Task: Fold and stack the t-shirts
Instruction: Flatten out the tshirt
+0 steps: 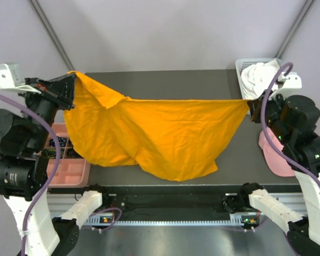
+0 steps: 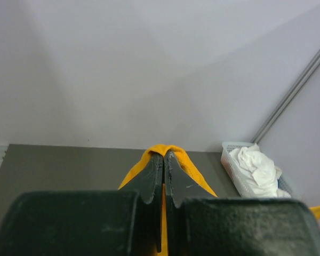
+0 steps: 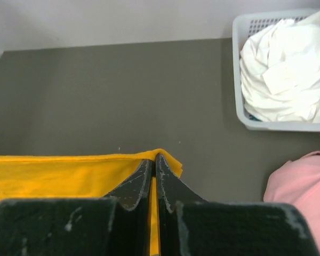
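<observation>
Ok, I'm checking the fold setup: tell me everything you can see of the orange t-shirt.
The orange t-shirt is plain bright orange, soft and wrinkled like cotton, no print visible. It is stretched between the arms: the left gripper is shut on one end, the right gripper on the other. Its top edge sags between them, and its body droops in folds, the lower part apparently resting on the dark table.

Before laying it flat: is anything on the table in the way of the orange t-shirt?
Nothing visible does. The orange t-shirt hangs over the table; the basket, the pink cap and the pink tray lie off at the sides. What is under the cloth is hidden.
</observation>
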You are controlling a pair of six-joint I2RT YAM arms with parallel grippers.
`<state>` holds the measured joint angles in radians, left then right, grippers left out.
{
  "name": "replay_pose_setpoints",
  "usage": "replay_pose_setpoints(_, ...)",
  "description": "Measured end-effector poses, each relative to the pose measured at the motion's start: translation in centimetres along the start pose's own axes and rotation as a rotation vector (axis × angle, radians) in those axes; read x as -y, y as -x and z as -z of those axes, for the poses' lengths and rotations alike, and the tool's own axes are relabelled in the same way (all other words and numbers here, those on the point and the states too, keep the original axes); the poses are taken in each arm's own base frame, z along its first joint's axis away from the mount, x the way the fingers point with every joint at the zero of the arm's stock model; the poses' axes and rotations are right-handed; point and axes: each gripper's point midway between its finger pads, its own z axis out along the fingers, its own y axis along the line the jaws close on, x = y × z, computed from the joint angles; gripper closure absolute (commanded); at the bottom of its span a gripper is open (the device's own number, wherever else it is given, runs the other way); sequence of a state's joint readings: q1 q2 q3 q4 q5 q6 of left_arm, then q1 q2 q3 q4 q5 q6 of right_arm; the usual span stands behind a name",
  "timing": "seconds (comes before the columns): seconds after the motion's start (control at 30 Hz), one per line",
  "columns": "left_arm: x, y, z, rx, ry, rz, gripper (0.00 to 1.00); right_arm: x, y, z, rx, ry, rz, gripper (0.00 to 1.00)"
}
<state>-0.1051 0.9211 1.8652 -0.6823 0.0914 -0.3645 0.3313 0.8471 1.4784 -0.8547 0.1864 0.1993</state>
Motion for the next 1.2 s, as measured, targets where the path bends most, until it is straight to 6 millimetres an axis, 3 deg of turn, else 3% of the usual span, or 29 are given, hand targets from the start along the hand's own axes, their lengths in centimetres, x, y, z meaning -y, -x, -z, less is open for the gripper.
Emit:
replay_pose_setpoints(0.13, -0.3, -2.6, -0.6, -0.074, -0.013, 0.009, 1.0, -0.1, -3.2, -0.4, -0.079, 0.016, -0.008, 1.0)
replay_pose_setpoints(0.27, 0.5, -4.7, 0.4, -0.14, -0.075, 0.019, 1.0, -0.2, -4.8, 1.3, -0.109, 0.049, -0.026, 1.0)
replay_pose_setpoints(0.4, 2.1, -4.5, 2.6, -0.141, -0.158, 0.014, 1.0, -0.4, -4.5, 4.0, -0.082, 0.086, -0.052, 1.0)
replay_pose_setpoints(0.5, 3.4, -3.3, 4.7, -0.09, -0.215, 0.001, 1.0, -0.7, -3.0, 5.8, -0.033, 0.11, -0.073, 1.0)
replay_pose_setpoints(0.6, 3.9, -2.6, 5.6, -0.021, -0.25, -0.012, 1.0, -0.9, -2.0, 6.0, 0.006, 0.121, -0.089, 1.0)
replay_pose_setpoints(0.67, 3.7, -3.0, 4.7, -0.002, -0.257, -0.015, 1.0, -0.9, -2.2, 5.0, 0.009, 0.11, -0.096, 1.0)
replay_pose_setpoints(0.77, 2.2, -6.0, 0.5, -0.042, -0.241, 0.009, 1.0, -0.9, -3.4, 1.1, -0.011, 0.074, -0.1, 1.0)
replay_pose_setpoints(0.83, 0.5, -9.0, -3.8, -0.095, -0.213, 0.032, 1.0, -1.0, -4.8, -3.4, -0.066, 0.035, -0.091, 1.0)
replay_pose_setpoints(0.97, -4.1, -16.8, -13.5, -0.217, -0.124, 0.059, 1.0, -1.3, -7.1, -12.4, -0.154, -0.037, -0.052, 1.0)
replay_pose_setpoints(1.07, -7.9, -23.2, -18.8, -0.306, -0.044, 0.058, 1.0, -1.3, -8.3, -18.2, -0.209, -0.086, 0.004, 1.0)
replay_pose_setpoints(1.13, -9.7, -26.1, -21.4, -0.353, -0.013, 0.057, 1.0, -1.4, -7.5, -21.5, -0.195, -0.103, 0.036, 1.0)
replay_pose_setpoints(1.2, -10.7, -27.1, -24.5, -0.36, -0.002, 0.055, 1.0, -1.8, -5.4, -24.0, -0.143, -0.102, 0.064, 1.0)
